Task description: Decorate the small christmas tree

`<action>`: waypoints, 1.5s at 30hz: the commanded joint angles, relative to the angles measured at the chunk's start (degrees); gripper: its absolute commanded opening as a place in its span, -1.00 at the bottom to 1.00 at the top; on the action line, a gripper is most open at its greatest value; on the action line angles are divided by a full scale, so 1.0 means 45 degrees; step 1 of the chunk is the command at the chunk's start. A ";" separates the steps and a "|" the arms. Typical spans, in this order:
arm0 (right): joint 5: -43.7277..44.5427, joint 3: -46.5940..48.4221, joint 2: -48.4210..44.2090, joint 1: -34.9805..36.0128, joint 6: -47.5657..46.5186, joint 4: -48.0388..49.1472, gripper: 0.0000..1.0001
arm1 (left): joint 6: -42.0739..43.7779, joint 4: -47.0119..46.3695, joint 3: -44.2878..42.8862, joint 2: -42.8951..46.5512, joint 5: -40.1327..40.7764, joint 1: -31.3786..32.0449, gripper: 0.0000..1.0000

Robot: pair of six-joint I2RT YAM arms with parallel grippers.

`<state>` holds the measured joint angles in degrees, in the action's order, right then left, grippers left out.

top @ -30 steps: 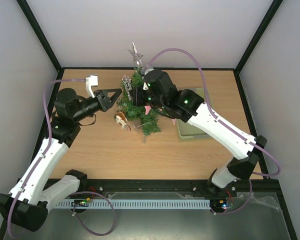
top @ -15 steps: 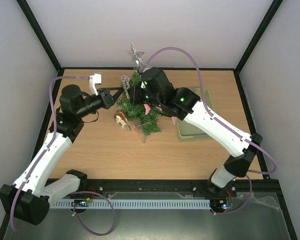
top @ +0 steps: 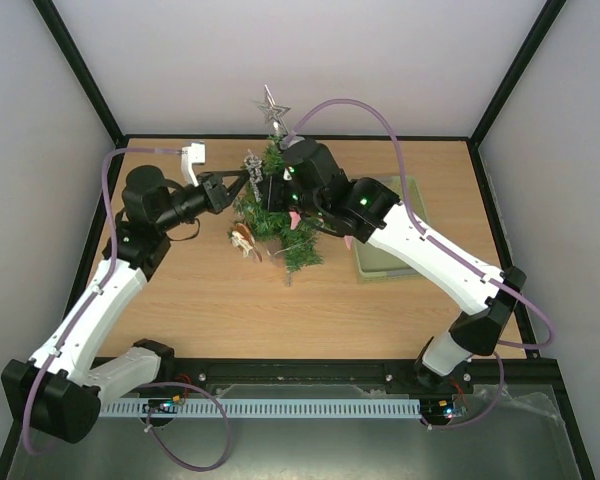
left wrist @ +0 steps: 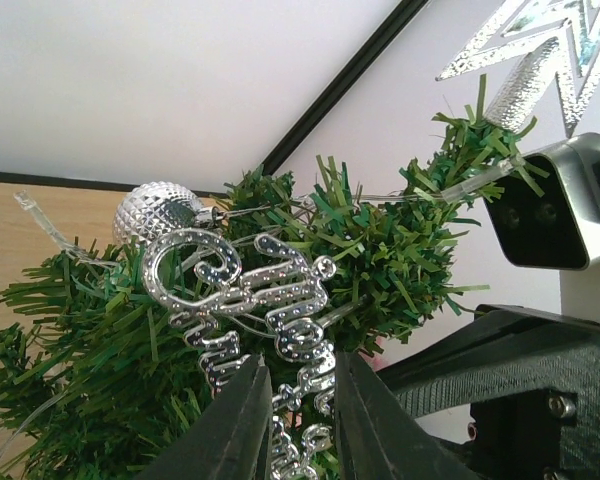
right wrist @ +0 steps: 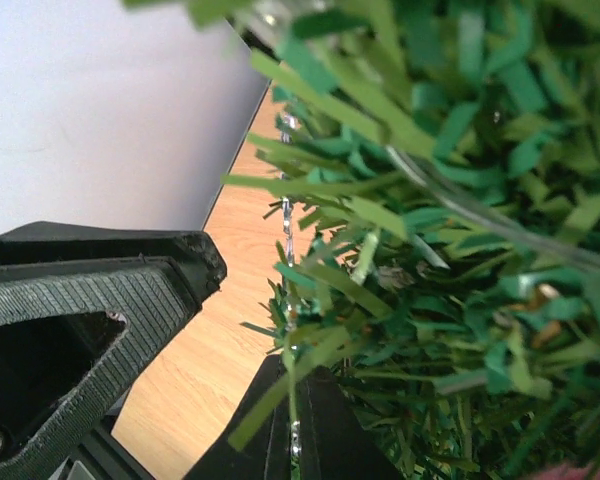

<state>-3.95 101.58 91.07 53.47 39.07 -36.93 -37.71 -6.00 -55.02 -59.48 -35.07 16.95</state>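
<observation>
The small christmas tree (top: 280,225) stands at the back middle of the table with a silver star (top: 272,107) on top. A silver script ornament (top: 250,165) sits at its upper left side. In the left wrist view the ornament (left wrist: 280,300) lies against the tree (left wrist: 380,250), under a silver ball (left wrist: 158,208). My left gripper (left wrist: 302,365) has its jaws open around the ornament's lower part; from above it (top: 246,181) is at the tree's left. My right gripper (right wrist: 298,375) is shut on the same ornament, seen edge-on (right wrist: 289,240), and is pressed into the tree (right wrist: 460,250) and mostly hidden from above (top: 268,185).
A pale green basket (top: 388,262) lies right of the tree, partly under my right arm. A brown ornament (top: 243,240) and a pink one (top: 296,217) hang low on the tree. My left finger (right wrist: 70,320) shows close by in the right wrist view. The back wall is just behind the tree.
My left gripper has moved right and back, up to the silver ornament at the tree. My right arm shifted slightly left. The tree and ornament stayed in place.
</observation>
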 commanded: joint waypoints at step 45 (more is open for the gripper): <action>0.0148 -0.3093 -0.3464 -0.0052 0.0185 0.2379 -0.31 | -0.0288 -0.0962 -0.0541 -0.1081 -0.0644 -0.0057 -0.56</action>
<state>-2.94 90.35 79.02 53.47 40.14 -29.87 -38.89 -8.67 -55.27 -64.45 -37.32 16.95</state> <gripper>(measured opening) 0.339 0.217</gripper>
